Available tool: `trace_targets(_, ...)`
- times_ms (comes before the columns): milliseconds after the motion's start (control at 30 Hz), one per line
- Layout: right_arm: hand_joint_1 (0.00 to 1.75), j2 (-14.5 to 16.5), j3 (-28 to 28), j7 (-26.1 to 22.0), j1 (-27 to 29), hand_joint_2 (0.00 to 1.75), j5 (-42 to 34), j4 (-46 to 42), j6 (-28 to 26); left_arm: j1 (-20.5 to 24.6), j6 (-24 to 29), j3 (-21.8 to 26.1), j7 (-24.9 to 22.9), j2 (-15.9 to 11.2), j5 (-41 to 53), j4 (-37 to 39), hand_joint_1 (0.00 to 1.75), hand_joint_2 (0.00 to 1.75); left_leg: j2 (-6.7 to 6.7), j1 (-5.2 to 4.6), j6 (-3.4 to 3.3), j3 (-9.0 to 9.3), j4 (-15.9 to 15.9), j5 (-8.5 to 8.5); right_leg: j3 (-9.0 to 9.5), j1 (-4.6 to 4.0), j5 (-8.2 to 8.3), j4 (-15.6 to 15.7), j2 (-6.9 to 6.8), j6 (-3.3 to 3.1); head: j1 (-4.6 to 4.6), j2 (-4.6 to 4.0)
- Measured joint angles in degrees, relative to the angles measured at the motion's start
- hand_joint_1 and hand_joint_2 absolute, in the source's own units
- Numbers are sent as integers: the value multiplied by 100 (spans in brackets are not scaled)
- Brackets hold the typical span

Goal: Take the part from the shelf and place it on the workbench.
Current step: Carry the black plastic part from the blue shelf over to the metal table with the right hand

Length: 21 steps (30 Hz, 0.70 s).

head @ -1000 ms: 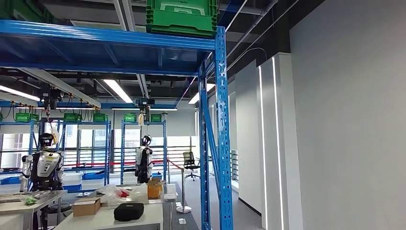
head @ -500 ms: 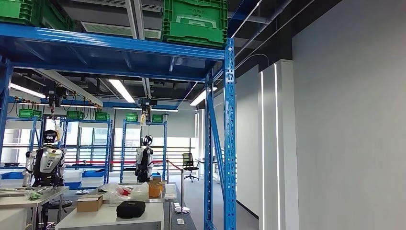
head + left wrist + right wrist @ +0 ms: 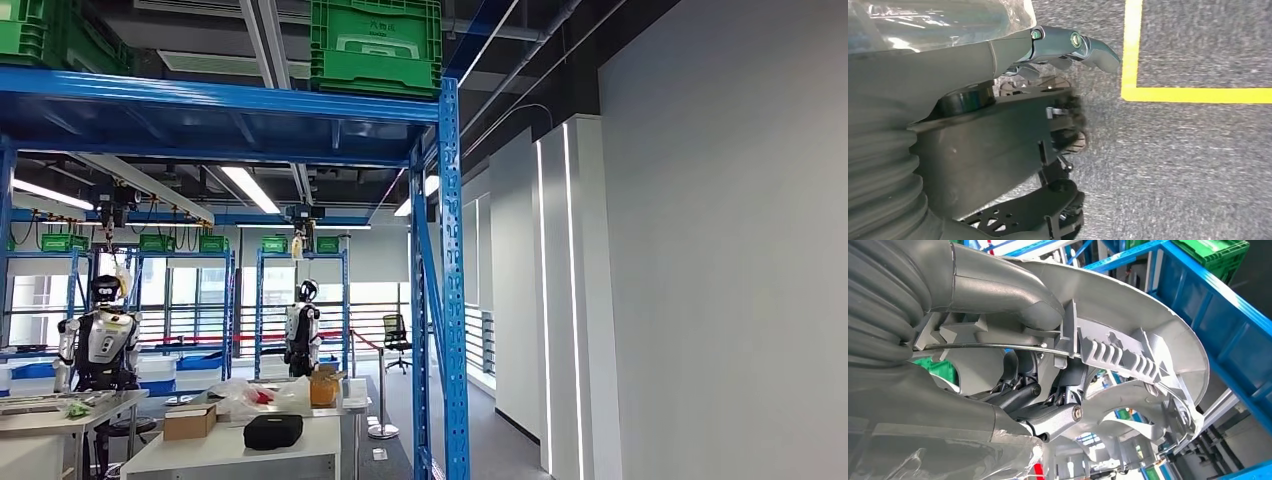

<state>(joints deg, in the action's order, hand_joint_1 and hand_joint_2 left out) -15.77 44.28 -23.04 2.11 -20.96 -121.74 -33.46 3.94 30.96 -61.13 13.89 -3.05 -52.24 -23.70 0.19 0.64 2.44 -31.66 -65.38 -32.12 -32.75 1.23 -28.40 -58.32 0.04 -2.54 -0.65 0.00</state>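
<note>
The part (image 3: 1148,355), one curved silver casting with ribs and cut-outs, sits clamped in the right hand (image 3: 1048,390), thumb over its rim and dark fingers (image 3: 1058,417) beneath. Behind it, at 2 o'clock, runs a blue shelf (image 3: 1218,315) beam. The left hand (image 3: 1058,50) hangs over grey floor (image 3: 1188,165) beside one yellow line (image 3: 1133,50), holding nothing, its fingers curled. From the head, one green crate (image 3: 375,45) tops the shelf at 12 o'clock; two robots (image 3: 100,345) stand at 8 o'clock behind two tables (image 3: 230,450).
</note>
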Motion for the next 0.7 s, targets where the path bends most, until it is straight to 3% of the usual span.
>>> trace_targets(67, 175, 0, 0, 1, -3, 175, 1, -1, -31, 13, -2, -13, -1, 0, -32, 13, 0, 175, -12, -20, -62, 425, 689, 120, -57, -7, 47, -27, 1, 60, 2, 0)
trace_targets(100, 175, 0, -1, 1, -5, 175, 3, -2, -45, 18, -2, -21, 0, 0, -44, 21, 0, 175, -18, -39, -95, 505, 857, 117, -73, -6, 77, -29, -1, 101, 6, 0)
trace_targets(200, 175, -3, -3, 14, -4, 175, 25, -4, -81, 16, -3, -38, 17, 4, -78, 46, 0, 175, -8, -71, -213, 453, 957, 196, -109, 10, 132, -24, -2, 223, 10, 0)
trace_targets(267, 175, -12, -4, 27, -9, 175, 45, -8, -98, 24, -9, -44, 50, 15, -98, 54, 0, 175, 12, -59, -314, 378, 1012, 297, -227, 12, -139, -287, 4, 260, 22, 0)
trace_targets(333, 175, -21, -4, 39, -16, 175, 62, -8, -104, 34, -25, -52, 84, 38, -114, 56, 0, 175, 22, -67, -370, 279, 1014, 374, -439, 13, -635, -928, 6, 267, 40, 0)
trace_targets(367, 175, -26, -3, 45, -18, 175, 68, -7, -106, 35, -35, -58, 97, 51, -120, 57, 0, 175, 25, -77, -380, 228, 1006, 408, -516, 12, -799, -1245, 6, 271, 45, 0)
trace_targets(400, 175, -30, -2, 53, -18, 175, 72, -7, -107, 36, -42, -64, 108, 62, -126, 57, 0, 175, 26, -87, -379, 173, 995, 442, -528, 10, -843, -1439, 6, 273, 48, 0)
trace_targets(433, 175, -33, -1, 65, -20, 175, 75, -7, -108, 39, -48, -68, 119, 70, -132, 58, 0, 175, 26, -93, -376, 114, 976, 474, -451, 8, -767, -1444, 5, 269, 53, 0)
trace_targets(500, 175, -35, 2, 91, -33, 175, 79, -7, -108, 51, -60, -74, 142, 91, -143, 59, 0, 175, 22, -98, -355, 3, 911, 524, -28, 1, -457, -900, 3, 238, 63, 0)
trace_targets(567, 175, -35, 3, 105, -61, 175, 82, -8, -108, 68, -68, -76, 170, 115, -157, 61, 0, 175, 19, -116, -311, -90, 829, 559, 423, -19, -335, -178, -1, 195, 67, 0)
trace_targets(633, 175, -34, 4, 109, -78, 175, 86, -9, -108, 84, -72, -78, 203, 135, -184, 72, 0, 175, 18, -125, -247, -151, 787, 616, 543, -43, -358, 101, 4, 156, 67, 0)
trace_targets(700, 175, -35, 6, 119, -83, 175, 90, -9, -112, 90, -72, -79, 225, 144, -231, 91, 0, 175, 8, -114, -181, -181, 773, 652, 487, -37, -300, 125, 1, 90, 70, 0)
